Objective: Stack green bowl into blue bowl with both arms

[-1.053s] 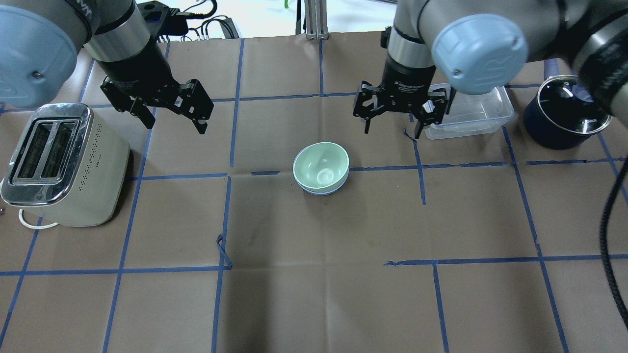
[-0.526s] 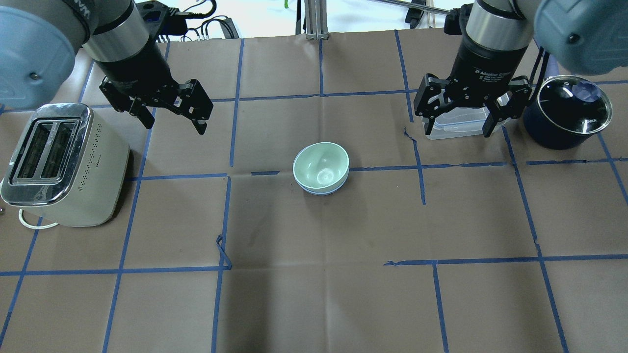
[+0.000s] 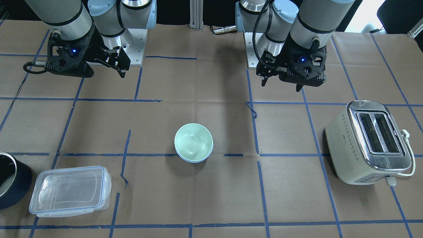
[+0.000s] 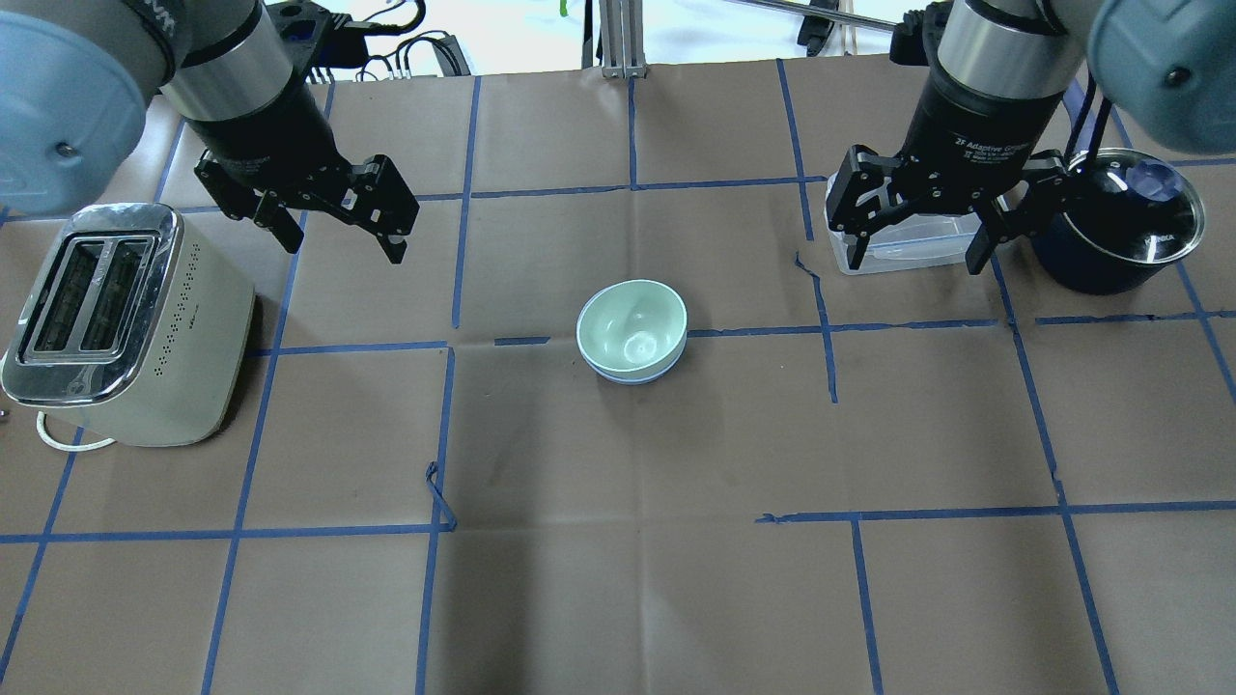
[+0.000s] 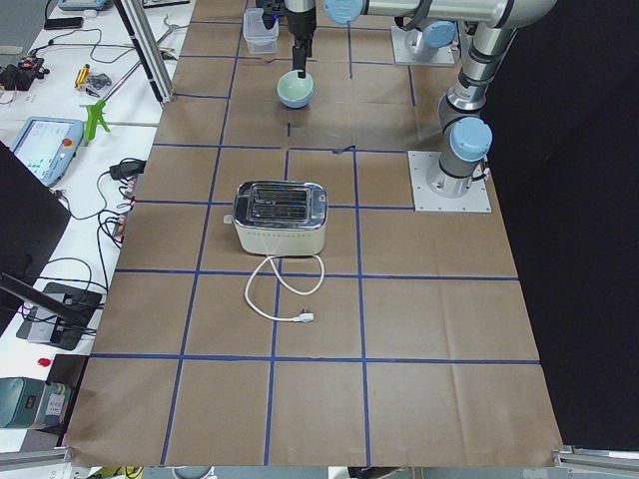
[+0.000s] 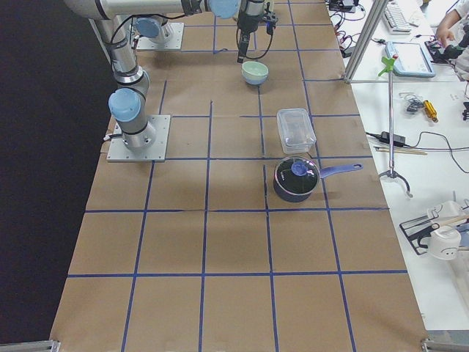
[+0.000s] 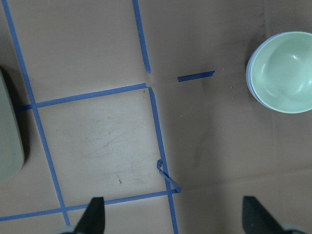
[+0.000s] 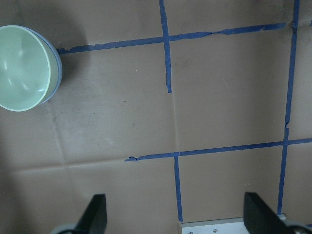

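Note:
The green bowl point(image 4: 632, 323) sits nested inside the blue bowl point(image 4: 634, 379) at the middle of the table; only a thin blue rim shows beneath it. The stack also shows in the front view, green bowl point(image 3: 193, 140) over the blue rim point(image 3: 193, 161). My left gripper point(image 4: 343, 243) is open and empty, raised back-left of the bowls beside the toaster. My right gripper point(image 4: 915, 261) is open and empty, raised on the right over bare table. The left wrist view shows the green bowl point(image 7: 287, 73) at upper right; the right wrist view shows it point(image 8: 22, 68) at upper left.
A cream toaster point(image 4: 116, 319) stands at the left with its cord. A clear plastic container point(image 3: 69, 190) and a dark blue pot point(image 4: 1120, 222) stand at the back right. Brown paper with blue tape lines covers the table point(image 4: 628, 541).
My right arm has swung to the right, from behind the bowls to over bare table right of the bowls, still open. The left arm and the bowls have not moved.

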Motion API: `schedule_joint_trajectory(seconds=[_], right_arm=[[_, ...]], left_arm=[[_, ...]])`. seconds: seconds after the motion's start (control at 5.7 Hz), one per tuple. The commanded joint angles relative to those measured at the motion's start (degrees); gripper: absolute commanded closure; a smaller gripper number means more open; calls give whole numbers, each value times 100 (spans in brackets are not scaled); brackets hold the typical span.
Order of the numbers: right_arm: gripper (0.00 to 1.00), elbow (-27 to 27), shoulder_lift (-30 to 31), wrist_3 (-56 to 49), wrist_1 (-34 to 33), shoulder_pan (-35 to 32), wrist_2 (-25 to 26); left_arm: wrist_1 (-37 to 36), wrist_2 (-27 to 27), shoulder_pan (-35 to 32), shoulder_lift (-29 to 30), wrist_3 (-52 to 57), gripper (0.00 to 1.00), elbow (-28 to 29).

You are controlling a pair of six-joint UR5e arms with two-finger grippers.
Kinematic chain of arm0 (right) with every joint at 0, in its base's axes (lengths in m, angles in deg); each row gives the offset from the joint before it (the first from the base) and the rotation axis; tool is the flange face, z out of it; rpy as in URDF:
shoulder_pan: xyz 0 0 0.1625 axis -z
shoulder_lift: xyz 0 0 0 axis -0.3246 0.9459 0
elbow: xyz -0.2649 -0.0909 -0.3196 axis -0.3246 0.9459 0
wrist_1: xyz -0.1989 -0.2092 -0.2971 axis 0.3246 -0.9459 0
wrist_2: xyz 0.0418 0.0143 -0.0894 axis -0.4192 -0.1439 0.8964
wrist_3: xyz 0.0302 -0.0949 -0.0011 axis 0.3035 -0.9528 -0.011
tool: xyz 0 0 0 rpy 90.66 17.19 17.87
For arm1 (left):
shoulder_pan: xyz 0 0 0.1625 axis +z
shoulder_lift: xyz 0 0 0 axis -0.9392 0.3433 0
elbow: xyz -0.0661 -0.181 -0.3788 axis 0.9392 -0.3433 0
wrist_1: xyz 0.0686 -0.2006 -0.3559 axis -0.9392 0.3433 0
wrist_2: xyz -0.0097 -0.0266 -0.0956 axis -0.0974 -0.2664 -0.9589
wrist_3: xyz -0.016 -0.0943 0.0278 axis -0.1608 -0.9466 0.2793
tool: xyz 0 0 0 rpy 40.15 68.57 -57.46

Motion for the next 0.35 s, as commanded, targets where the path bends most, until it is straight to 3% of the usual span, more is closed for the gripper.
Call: schedule_joint_trajectory(seconds=[0.0, 0.18], right_arm=[[0, -1, 5, 15, -3, -11, 1], [0, -1, 5, 15, 6, -11, 1]], left_arm=[[0, 0, 0, 3, 0, 2, -6], [0, 0, 0, 3, 0, 2, 2]])
